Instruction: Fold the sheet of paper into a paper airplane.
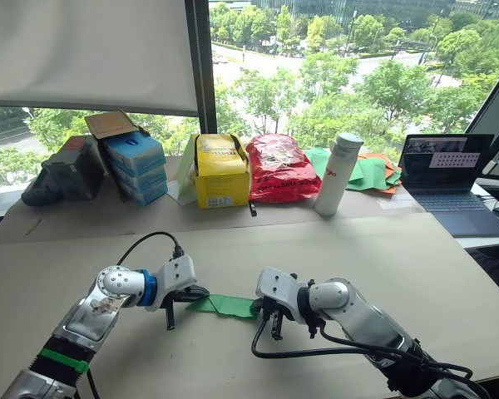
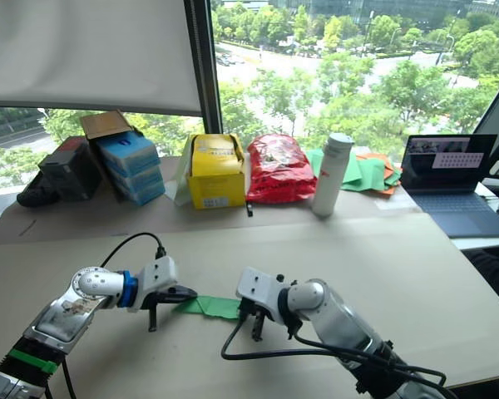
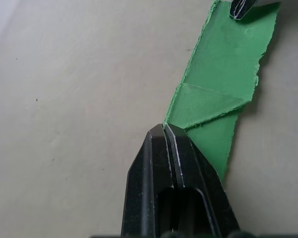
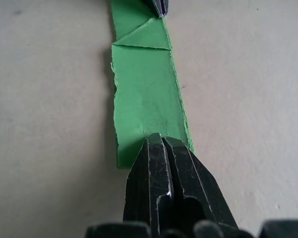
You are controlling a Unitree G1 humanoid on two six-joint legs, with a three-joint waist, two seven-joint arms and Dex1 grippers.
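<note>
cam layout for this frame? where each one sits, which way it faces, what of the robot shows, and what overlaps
Left eye: on the head, facing forward and down over the table; both arms, left gripper and right gripper at the ends of the paper airplane.
Right eye: the stereo twin, same scene slightly offset.
Left wrist: looks along its closed fingers at the pointed end.
Right wrist: looks along its closed fingers at the blunt end.
Shared: both wrist views see the same green strip and the opposite gripper's tip.
</note>
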